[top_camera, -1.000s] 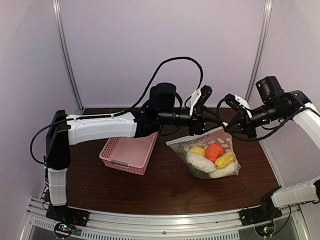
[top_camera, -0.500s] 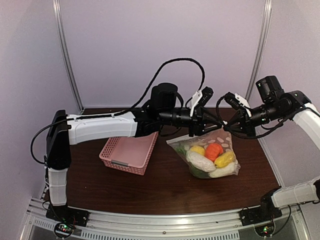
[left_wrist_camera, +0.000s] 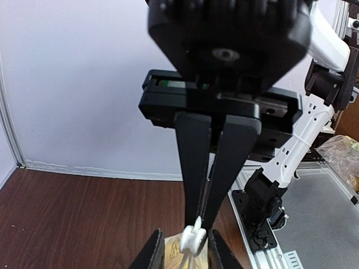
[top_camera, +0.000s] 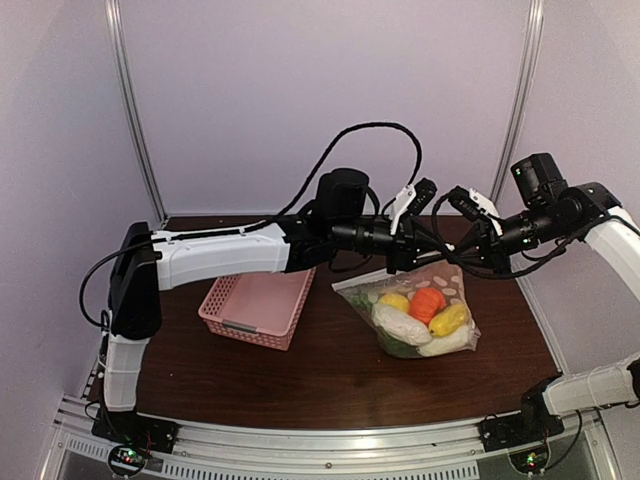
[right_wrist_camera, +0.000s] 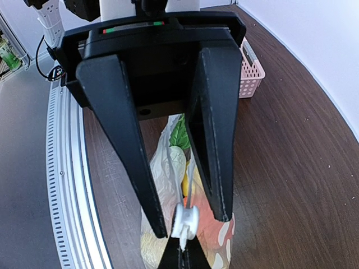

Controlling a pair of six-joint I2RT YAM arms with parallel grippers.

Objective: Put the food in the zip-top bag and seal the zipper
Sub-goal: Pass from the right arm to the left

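The zip-top bag (top_camera: 440, 285), clear with white dots, rests on the brown table right of centre and holds the food: an orange piece (top_camera: 428, 303), yellow pieces (top_camera: 450, 318) and a white piece (top_camera: 400, 322). Its top edge is lifted between both grippers. My left gripper (top_camera: 425, 252) is open, and in the left wrist view (left_wrist_camera: 184, 252) its tips straddle the white zipper slider (left_wrist_camera: 193, 240). My right gripper (top_camera: 448, 256) faces it. In the right wrist view my right gripper (right_wrist_camera: 182, 259) is shut on the tab of the slider (right_wrist_camera: 185, 220), above the bag (right_wrist_camera: 162, 168).
A pink lattice basket (top_camera: 258, 305) stands left of the bag, under the left forearm; it also shows in the right wrist view (right_wrist_camera: 251, 73). The table's metal rail (top_camera: 330, 440) runs along the near edge. Walls close in the back and sides.
My left arm has stretched further right, bringing its gripper closer to the right gripper at the bag's top edge. The right gripper and the bag have stayed almost still.
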